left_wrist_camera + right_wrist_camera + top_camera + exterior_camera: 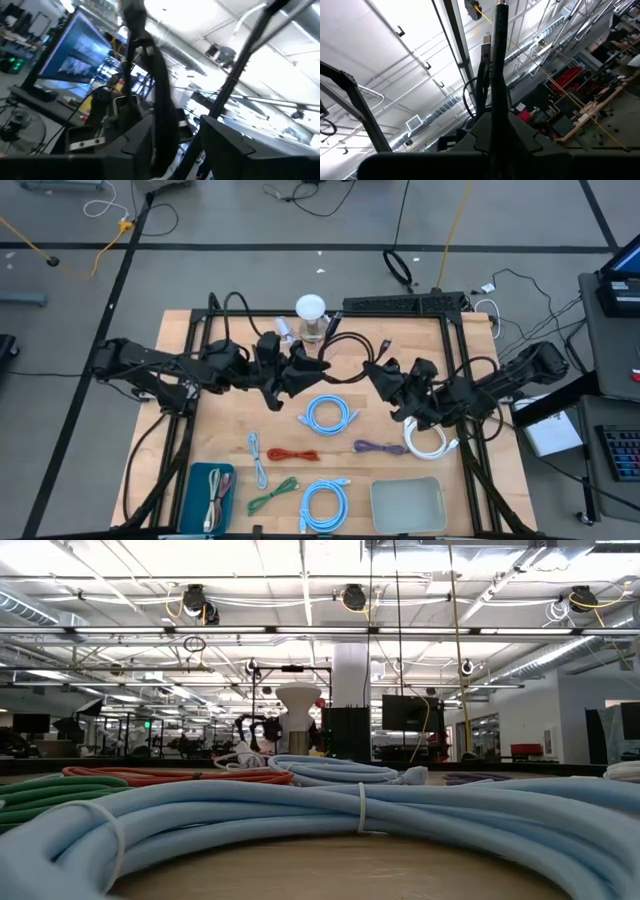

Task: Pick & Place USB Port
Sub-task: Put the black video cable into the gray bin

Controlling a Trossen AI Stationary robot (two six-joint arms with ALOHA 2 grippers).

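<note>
A black USB cable [345, 340] arcs above the middle of the wooden table [225, 420] between my two grippers. My left gripper [298, 372] sits left of centre and my right gripper [388, 375] right of centre. Both are tipped upward, the right one shut on the cable and the left one still closing around it. In the left wrist view the cable [160, 100] rises between the fingers. In the right wrist view the cable [497, 75] runs straight up, with a metal USB plug [485, 42] beside it. The low view shows neither gripper. My left gripper has the black cable [164, 135] between its two fingers [132, 147], which point upward. The cable runs along the fingers and on past their ends, clear of the table. My right gripper pinches the cable [496, 112] between its two fingers [520, 137], which point upward. The cable stands up out of the hold, clear of the table.
On the table lie two light-blue coils [330, 415] [323, 505], a white coil [430, 442], purple [378, 447], red [292, 454] and green [272, 496] cables. A teal tray [196, 480] and a grey tray [408, 505] sit near the front edge. A white cup-like object [311, 315] stands at the back.
</note>
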